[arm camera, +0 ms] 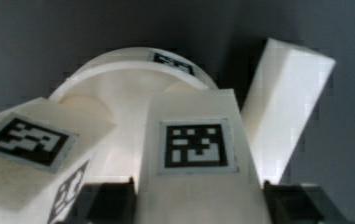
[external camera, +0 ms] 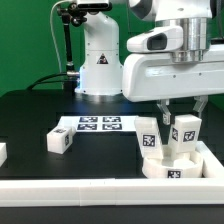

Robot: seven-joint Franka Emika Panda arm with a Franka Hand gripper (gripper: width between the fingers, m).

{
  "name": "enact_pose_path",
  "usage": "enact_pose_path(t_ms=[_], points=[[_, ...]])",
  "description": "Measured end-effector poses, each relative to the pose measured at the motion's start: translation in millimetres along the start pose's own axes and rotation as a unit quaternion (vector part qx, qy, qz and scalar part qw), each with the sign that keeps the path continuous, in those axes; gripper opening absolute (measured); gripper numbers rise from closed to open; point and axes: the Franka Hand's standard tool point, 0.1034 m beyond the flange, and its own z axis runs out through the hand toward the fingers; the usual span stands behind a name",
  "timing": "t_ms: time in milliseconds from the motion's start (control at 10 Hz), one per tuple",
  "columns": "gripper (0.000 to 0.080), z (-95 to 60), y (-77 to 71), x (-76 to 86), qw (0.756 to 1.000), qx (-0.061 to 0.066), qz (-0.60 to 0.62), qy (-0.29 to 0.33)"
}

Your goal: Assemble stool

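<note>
**Gripper** (external camera: 182,110) (arm camera: 202,200): we find it pointing down over the seat, jaws partly open and gripping leg 1 (external camera: 187,131) (arm camera: 200,140). In the wrist view the dark fingers (arm camera: 106,200) flank that leg w/ no gap on either side. We therefore read the leg as clamped, not just bracketed.

**Seat** (external camera: 176,168) (arm camera: 129,75): short round white ring on the black table (external camera: 30,115), at approx. 4 o'clock in the exterior view. It lies in the corner formed by the front rail (external camera: 90,190) and the side rail (external camera: 214,158), near both. We cannot tell whether it touches either. 1 tag on its wall faces the exterior camera.

**Leg 1**: upright on the seat, tag toward the exterior camera.

**Leg 2** (external camera: 150,136) (arm camera: 23,140): also standing on the seat, at 9 o'clock of leg 1. It is just beside leg 1, w/ a gap btw. the 2. Its tag shows in both views.

**Leg 3** (external camera: 58,141): loose on the table, at 9 o'clock of the seat and well apart from it. 2 tags are visible on it.

**Marker board** (external camera: 100,124): flat on the table, at approx. 10 o'clock of the seat and 1 o'clock of leg 3, apart from both.

**Robot base** (external camera: 100,62): white, at 12 o'clock of the marker board.
</note>
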Motion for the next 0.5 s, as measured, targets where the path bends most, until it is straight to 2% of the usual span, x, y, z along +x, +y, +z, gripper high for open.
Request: enact_pose_path(t_ms=[500], points=[[0.0342, 0.3, -10.4, -0.2, 0.981, 0.011, 0.193, -0.002]])
